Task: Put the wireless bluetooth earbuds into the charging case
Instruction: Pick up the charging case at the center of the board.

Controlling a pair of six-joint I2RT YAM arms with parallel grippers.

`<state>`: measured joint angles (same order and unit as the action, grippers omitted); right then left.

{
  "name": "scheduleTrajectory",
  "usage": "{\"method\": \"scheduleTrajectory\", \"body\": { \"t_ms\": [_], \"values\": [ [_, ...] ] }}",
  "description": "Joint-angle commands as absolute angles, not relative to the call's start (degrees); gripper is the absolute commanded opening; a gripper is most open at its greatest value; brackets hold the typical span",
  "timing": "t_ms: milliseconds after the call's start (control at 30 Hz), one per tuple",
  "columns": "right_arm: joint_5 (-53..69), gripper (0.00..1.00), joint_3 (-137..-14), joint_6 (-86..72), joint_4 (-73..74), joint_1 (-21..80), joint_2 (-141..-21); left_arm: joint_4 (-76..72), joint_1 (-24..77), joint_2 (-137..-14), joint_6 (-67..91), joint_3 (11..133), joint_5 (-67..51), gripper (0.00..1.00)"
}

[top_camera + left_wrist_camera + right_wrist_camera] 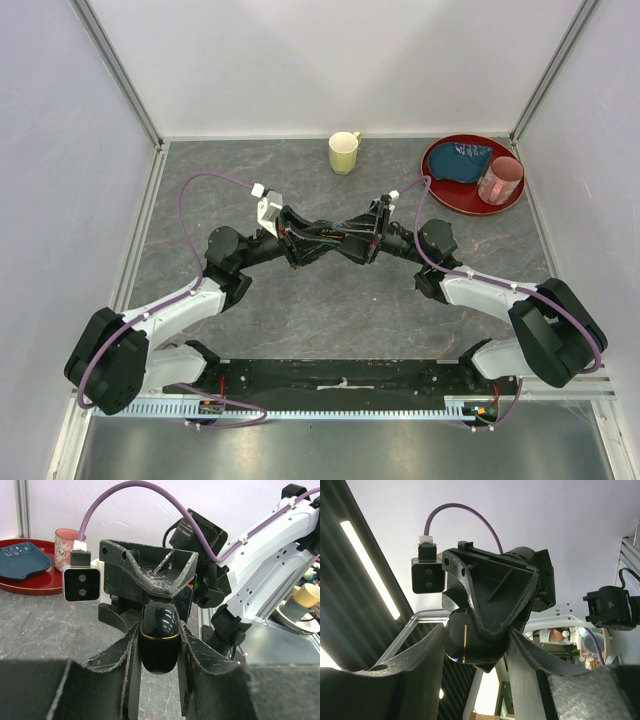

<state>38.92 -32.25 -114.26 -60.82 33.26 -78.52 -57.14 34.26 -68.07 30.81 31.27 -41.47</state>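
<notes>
grey marbled table point(330, 310): yellow mug point(344, 153) far centre, red tray point(450, 196) far right.

The glossy black charging case point(460, 645) sits dead centre, between the right gripper point(477, 647) rising from six o'clock and the left gripper point(492, 610) facing it. A purple cable point(465, 509) arches at twelve.

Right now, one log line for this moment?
left jaws: shut on charging case | right jaws: gripping same case | earbuds: not visible

No legible text. White print on black label point(191, 528), upper centre, left wrist view: too small to read.
</notes>
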Motion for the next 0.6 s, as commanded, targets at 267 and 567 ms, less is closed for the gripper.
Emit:
{"method": "scheduleTrajectory", "body": {
  "t_ms": [267, 567],
  "values": [
    [37.35, 0.13, -32.78, -116.98, -66.53, 32.96, -77.52, -58.80, 34.63, -67.24, 28.13, 31.11, -44.91, 0.16],
    [37.88, 0.51, -32.78, -113.21, -64.52, 32.96, -76.99, -62.93, 34.54, -67.32, 28.74, 30.59, -45.70, 0.02]
  ]
}}
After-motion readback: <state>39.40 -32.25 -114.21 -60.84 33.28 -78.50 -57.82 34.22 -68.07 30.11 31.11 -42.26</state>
